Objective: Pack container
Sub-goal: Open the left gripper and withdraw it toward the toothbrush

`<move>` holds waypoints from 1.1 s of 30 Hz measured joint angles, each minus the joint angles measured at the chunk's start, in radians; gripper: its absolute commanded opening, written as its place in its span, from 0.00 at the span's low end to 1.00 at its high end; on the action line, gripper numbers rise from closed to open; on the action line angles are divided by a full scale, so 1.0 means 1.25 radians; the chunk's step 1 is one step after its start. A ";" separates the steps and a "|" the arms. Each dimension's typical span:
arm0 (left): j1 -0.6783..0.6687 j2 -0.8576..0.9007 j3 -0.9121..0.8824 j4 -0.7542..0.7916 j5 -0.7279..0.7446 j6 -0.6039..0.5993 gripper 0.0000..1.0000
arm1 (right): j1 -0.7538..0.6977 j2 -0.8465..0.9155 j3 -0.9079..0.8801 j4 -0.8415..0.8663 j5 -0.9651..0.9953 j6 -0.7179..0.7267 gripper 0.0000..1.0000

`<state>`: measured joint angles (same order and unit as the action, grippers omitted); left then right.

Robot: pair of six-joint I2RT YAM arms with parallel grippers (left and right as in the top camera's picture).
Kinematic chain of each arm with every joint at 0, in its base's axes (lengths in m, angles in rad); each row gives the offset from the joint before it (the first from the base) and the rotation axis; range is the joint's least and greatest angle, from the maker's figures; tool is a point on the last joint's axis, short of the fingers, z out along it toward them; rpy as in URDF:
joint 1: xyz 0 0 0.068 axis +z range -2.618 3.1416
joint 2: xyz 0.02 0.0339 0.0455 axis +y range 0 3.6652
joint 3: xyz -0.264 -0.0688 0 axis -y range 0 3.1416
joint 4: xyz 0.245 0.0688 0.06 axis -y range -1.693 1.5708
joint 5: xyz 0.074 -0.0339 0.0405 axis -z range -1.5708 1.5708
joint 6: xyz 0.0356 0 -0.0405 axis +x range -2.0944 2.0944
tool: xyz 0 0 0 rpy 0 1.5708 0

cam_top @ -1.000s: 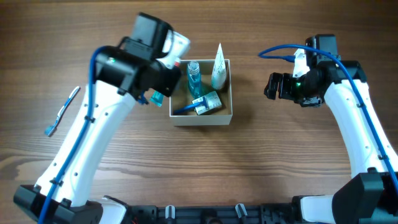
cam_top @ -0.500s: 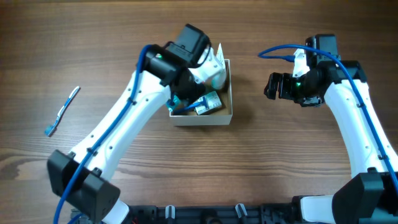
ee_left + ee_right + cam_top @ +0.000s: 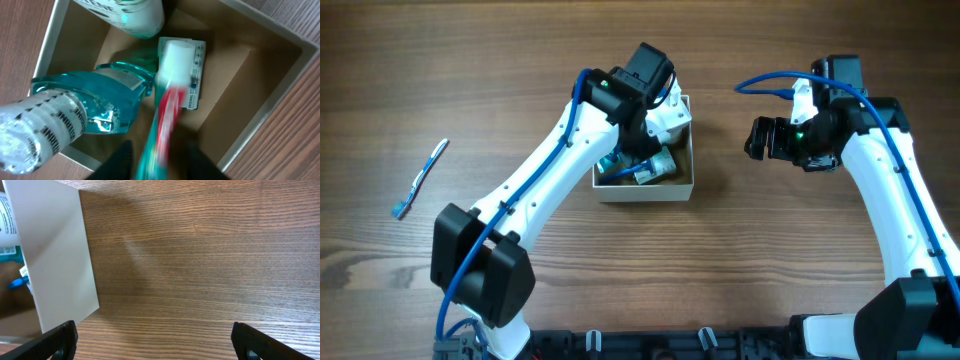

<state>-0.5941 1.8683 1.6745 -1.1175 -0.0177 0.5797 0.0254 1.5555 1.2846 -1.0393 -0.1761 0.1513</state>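
Container [image 3: 660, 192] sits at centre of the overhead frame, left arm reaching over it.

- Left fingers [image 3: 125, 157] are dark blurs at the bottom of the wrist view, either side of a smeared red-and-teal tube [image 3: 167, 107]. I cannot tell whether they are pinching it or have let go.
- Right fingers [image 3: 55, 342] are spread wide, empty, hanging over bare surface [image 3: 520, 60] right of the container.

Risks as I read them:
- The tube may land across the teal bottle [image 3: 105, 107] and the small packet [image 3: 197, 75], then prop up against a wall instead of lying flat.
- When I lift out, the wrist could clip the white tube [image 3: 132, 15] leaning at the upper rim, or drag the thin-walled container.
- A thin blue-and-white item [image 3: 420, 180], likely a toothbrush, lies far left and flat on the surface, so the fingers may scrape or miss it.
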 measured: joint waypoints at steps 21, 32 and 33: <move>0.206 -0.285 -0.004 -0.056 -0.066 -0.287 0.72 | 0.000 0.000 0.000 0.000 0.001 -0.006 1.00; 0.662 -0.192 -0.091 0.034 -0.078 -0.352 0.81 | 0.000 0.000 0.000 0.000 0.001 -0.006 1.00; 0.670 -0.186 -0.095 0.038 -0.078 -0.353 0.81 | 0.000 0.000 0.000 -0.001 0.001 -0.006 1.00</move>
<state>0.2440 1.6360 1.5558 -1.0706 -0.1158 0.1379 0.0254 1.5555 1.2846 -1.0401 -0.1749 0.1440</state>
